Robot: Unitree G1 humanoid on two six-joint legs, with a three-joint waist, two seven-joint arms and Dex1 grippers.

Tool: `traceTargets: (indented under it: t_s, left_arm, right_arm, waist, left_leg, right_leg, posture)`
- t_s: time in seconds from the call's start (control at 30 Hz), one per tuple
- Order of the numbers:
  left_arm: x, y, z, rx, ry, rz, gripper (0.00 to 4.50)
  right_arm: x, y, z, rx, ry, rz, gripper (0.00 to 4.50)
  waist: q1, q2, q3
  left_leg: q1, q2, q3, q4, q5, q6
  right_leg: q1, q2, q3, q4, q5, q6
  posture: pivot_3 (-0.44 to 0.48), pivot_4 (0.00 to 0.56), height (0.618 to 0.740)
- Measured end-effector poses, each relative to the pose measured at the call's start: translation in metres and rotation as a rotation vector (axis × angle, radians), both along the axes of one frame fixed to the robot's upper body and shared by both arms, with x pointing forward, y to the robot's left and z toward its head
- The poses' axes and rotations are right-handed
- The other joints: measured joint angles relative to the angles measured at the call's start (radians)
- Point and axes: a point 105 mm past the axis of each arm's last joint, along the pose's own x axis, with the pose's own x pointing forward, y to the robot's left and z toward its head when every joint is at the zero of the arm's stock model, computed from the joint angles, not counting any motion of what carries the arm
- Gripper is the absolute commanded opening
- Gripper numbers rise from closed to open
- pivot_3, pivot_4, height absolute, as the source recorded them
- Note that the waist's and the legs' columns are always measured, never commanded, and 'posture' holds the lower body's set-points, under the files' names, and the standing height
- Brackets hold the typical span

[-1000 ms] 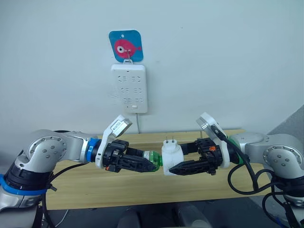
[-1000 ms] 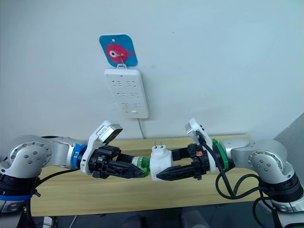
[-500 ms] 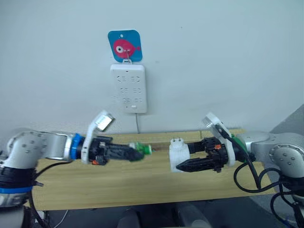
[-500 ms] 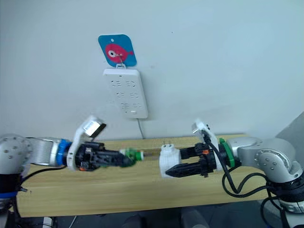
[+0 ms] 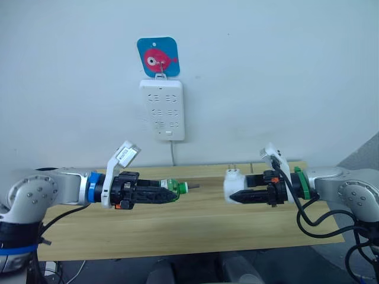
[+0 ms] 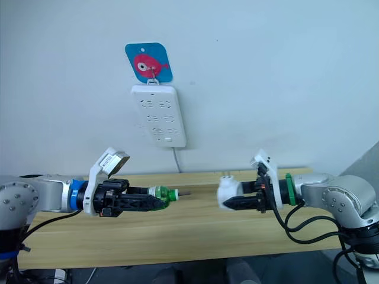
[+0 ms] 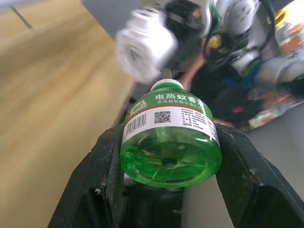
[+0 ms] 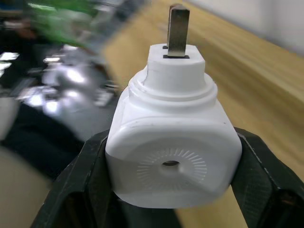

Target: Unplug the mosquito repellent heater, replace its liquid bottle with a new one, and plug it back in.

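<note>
The two arms have drawn apart: a second ago the green bottle (image 5: 170, 188) was seated in the mosquito repellent heater (image 5: 233, 184), and now the two are well clear of each other, with open air and the wooden table (image 5: 177, 228) between them.

The left gripper (image 5: 159, 193) has its two black fingers closed on the bottle's body, holding it on its side above the table with the neck and wick pointing toward the heater. The bottle is clear green plastic with a white printed label bearing a barcode and a square code. How much liquid is inside I cannot tell.

The right gripper (image 5: 244, 195) has its fingers clamped on either flank of the heater, which is held above the table at about the same height as the bottle. In the right wrist view its plug prongs stand up from the body and a small round hole sits in the ribbed face toward the camera.

One bottle, one heater. On the wall behind hangs one white power strip (image 5: 161, 110), below a blue tag with a pink fish (image 5: 158, 57).
</note>
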Motion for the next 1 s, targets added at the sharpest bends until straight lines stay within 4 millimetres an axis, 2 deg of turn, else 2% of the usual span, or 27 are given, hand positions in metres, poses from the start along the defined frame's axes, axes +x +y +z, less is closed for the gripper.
traceTargets:
  t_s: [0.17, 0.3, 0.43, 0.6, 0.73, 0.77, 0.87, 1.0]
  left_arm:
    - [-0.003, -0.011, -0.017, 0.070, -0.247, -0.069, 2.30]
    - [0.002, -0.017, -0.028, 0.097, -0.398, -0.083, 2.30]
    - [0.003, -0.021, -0.035, 0.116, -0.492, -0.092, 2.30]
    - [0.003, -0.025, -0.046, 0.126, -0.553, -0.091, 2.30]
    - [0.003, -0.029, -0.053, 0.119, -0.577, -0.089, 2.30]
    - [0.004, -0.030, -0.053, 0.117, -0.585, -0.085, 2.30]
    - [0.005, -0.031, -0.054, 0.108, -0.607, -0.074, 2.30]
    - [0.009, -0.031, -0.060, 0.094, -0.608, -0.025, 2.30]
  right_arm:
    - [0.023, -0.050, -0.050, -0.305, -0.017, -0.181, 2.99]
    - [0.033, -0.078, -0.075, -0.516, -0.031, -0.200, 2.99]
    - [0.044, -0.095, -0.089, -0.615, -0.007, -0.236, 2.99]
    - [0.058, -0.100, -0.097, -0.641, 0.033, -0.271, 2.99]
    - [0.060, -0.106, -0.104, -0.647, 0.078, -0.302, 4.37]
    - [0.060, -0.107, -0.104, -0.637, 0.085, -0.312, 4.50]
    - [0.062, -0.109, -0.097, -0.607, 0.090, -0.348, 4.50]
    - [0.062, -0.116, -0.071, -0.567, 0.022, -0.399, 4.50]
  waist:
    - [0.000, 0.002, 0.003]
    - [0.000, 0.002, 0.006]
    - [-0.002, 0.002, 0.014]
    - [0.000, 0.003, 0.021]
    - [0.003, 0.004, 0.023]
    - [0.003, 0.004, 0.024]
    - [0.001, 0.004, 0.024]
    - [0.002, 0.005, 0.024]
  left_leg:
    - [0.000, 0.000, 0.002, 0.000, 0.000, 0.000]
    - [0.001, 0.000, 0.003, 0.000, 0.000, 0.000]
    - [0.002, 0.000, 0.004, 0.000, 0.000, 0.000]
    - [0.001, 0.000, 0.004, 0.000, 0.000, 0.000]
    - [0.001, 0.000, 0.003, 0.000, 0.000, 0.000]
    - [0.001, 0.000, 0.003, 0.000, 0.000, 0.000]
    - [0.001, 0.000, 0.003, 0.000, 0.000, 0.000]
    - [0.001, 0.000, 0.002, 0.000, 0.000, 0.000]
  right_leg:
    - [0.000, 0.000, 0.002, 0.000, 0.000, 0.000]
    - [0.000, 0.000, 0.003, 0.000, 0.000, 0.000]
    - [0.000, 0.000, 0.004, 0.001, 0.000, 0.000]
    - [0.000, 0.000, 0.004, 0.000, 0.000, 0.000]
    - [0.000, 0.000, 0.004, 0.000, 0.000, 0.000]
    - [0.000, 0.000, 0.004, 0.000, 0.000, 0.000]
    - [0.000, 0.000, 0.004, 0.001, 0.000, 0.000]
    - [0.000, 0.000, 0.002, 0.001, 0.000, 0.000]
  posture:
    - [-0.093, 0.123, 0.735]
    - [-0.088, 0.131, 0.735]
    - [-0.083, 0.140, 0.735]
    - [-0.077, 0.149, 0.735]
    - [-0.081, 0.152, 0.735]
    - [-0.083, 0.151, 0.735]
    - [-0.094, 0.147, 0.735]
    - [-0.110, 0.143, 0.735]
